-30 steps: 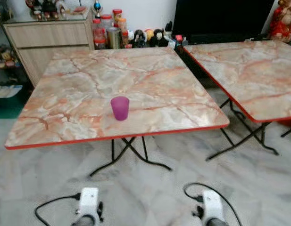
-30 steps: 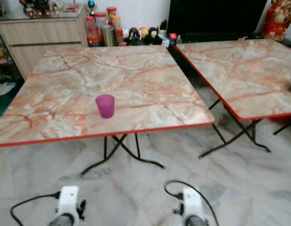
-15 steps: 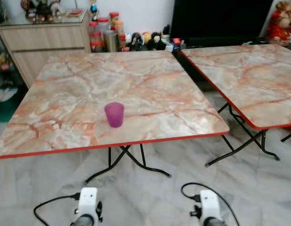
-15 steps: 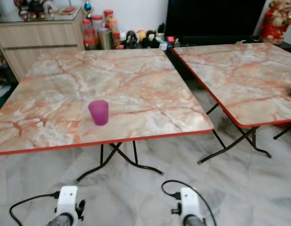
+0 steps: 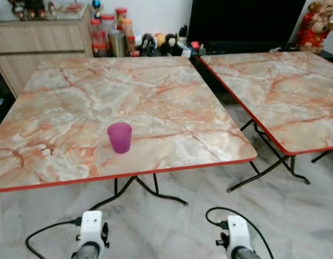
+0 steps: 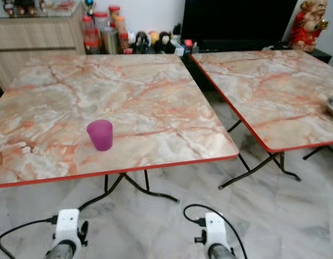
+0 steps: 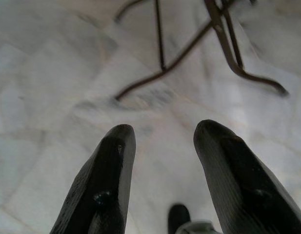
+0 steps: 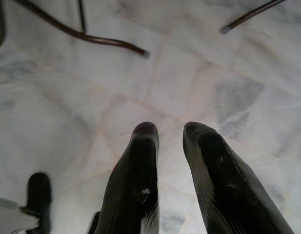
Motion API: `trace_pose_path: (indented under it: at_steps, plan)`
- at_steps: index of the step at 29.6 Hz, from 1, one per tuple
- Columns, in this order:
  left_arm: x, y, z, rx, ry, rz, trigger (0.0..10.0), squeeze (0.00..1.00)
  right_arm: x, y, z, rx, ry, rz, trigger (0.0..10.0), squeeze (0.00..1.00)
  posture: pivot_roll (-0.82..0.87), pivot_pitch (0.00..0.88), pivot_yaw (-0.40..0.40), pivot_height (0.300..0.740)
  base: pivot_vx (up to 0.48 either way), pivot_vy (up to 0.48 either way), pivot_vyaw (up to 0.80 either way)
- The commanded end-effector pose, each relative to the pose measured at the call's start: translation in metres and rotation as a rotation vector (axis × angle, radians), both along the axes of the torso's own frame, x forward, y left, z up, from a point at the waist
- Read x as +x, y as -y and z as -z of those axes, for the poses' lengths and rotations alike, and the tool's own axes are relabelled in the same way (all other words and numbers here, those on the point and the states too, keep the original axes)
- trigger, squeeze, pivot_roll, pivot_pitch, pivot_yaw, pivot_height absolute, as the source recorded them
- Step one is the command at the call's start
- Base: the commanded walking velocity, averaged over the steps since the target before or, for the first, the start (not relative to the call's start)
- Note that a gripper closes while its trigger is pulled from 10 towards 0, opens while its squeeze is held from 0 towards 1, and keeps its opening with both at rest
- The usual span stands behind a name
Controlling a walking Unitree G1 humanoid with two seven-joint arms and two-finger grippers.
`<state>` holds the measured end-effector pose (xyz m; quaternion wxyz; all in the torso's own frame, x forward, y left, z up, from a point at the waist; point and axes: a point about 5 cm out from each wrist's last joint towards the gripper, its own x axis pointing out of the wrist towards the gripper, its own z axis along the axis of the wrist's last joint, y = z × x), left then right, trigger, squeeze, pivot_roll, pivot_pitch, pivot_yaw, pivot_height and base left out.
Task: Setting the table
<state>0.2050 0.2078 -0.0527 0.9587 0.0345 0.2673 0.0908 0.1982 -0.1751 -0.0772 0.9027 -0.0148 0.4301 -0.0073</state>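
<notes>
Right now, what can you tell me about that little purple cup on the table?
The purple cup is small, with no handle, and looks like see-through plastic. It is a bit wider at its open top than at its bottom. It stands upright by itself on the marble-patterned table, near the front red edge and closer to the robot's left side. Nothing else touches it. Whether anything is inside cannot be made out.

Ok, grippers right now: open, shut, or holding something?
Left gripper: open, holding nothing, hanging over the floor.
Right gripper: open with a narrower gap between the fingers, holding nothing, also over the floor.
</notes>
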Motion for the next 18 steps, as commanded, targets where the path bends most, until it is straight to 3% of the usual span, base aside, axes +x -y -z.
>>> trace_pose_path:
  at_steps: [1, 9, 13, 16, 17, 18]
  plan:
    - [0.006, -0.005, -0.014, 0.012, 0.128, -0.029, 10.0, 0.00, -0.002, 0.005, 0.000, -0.011, -0.005, 0.006, 10.0, 0.00, 0.06, 0.000, -0.063, 0.701, 0.000, 0.000, 0.00]
    - [0.009, -0.016, -0.047, 0.067, 0.344, -0.029, 10.0, 0.00, -0.004, 0.005, 0.002, -0.011, -0.012, 0.000, 10.0, 0.00, 0.07, 0.000, -0.066, 0.701, 0.000, 0.000, 0.00]
    - [0.018, -0.021, -0.085, 0.102, 0.512, -0.061, 10.0, 0.00, -0.005, 0.004, 0.002, -0.011, -0.014, -0.004, 10.0, 0.00, 0.07, 0.000, -0.065, 0.701, 0.000, 0.000, 0.00]
    - [0.018, -0.022, -0.089, 0.105, 0.529, -0.066, 10.0, 0.00, -0.005, 0.004, 0.002, -0.011, -0.014, -0.004, 10.0, 0.00, 0.07, 0.000, -0.065, 0.701, 0.000, 0.000, 0.00]
    - [0.027, -0.024, -0.107, 0.128, 0.591, -0.075, 10.0, 0.00, -0.005, 0.004, 0.002, -0.011, -0.015, -0.006, 10.0, 0.00, 0.08, 0.000, -0.067, 0.701, 0.000, 0.000, 0.00]
    - [0.043, -0.025, -0.139, 0.150, 0.704, -0.087, 10.0, 0.00, -0.005, 0.005, 0.002, -0.013, -0.017, -0.010, 10.0, 0.00, 0.08, 0.000, -0.071, 0.701, 0.000, 0.000, 0.00]
